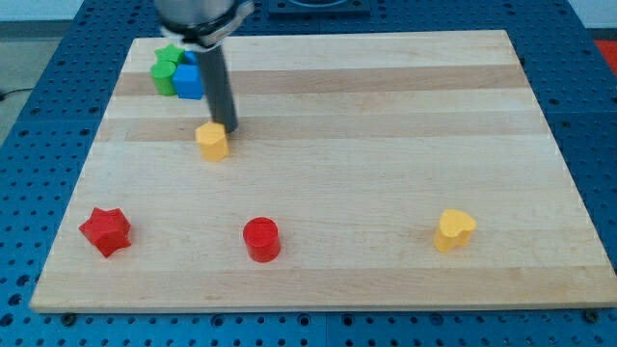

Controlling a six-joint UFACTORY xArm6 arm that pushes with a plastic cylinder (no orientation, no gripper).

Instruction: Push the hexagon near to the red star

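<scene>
A yellow hexagon block (212,141) lies on the wooden board (386,116), left of centre. My tip (231,128) stands just to the upper right of it, touching or almost touching its edge. A red star block (105,231) lies near the board's bottom left corner, well below and to the left of the hexagon.
A red cylinder (261,239) lies at the bottom centre-left. A yellow heart-shaped block (453,230) lies at the bottom right. Two green blocks (166,69) and a blue block (189,82) sit together at the top left, partly behind the rod.
</scene>
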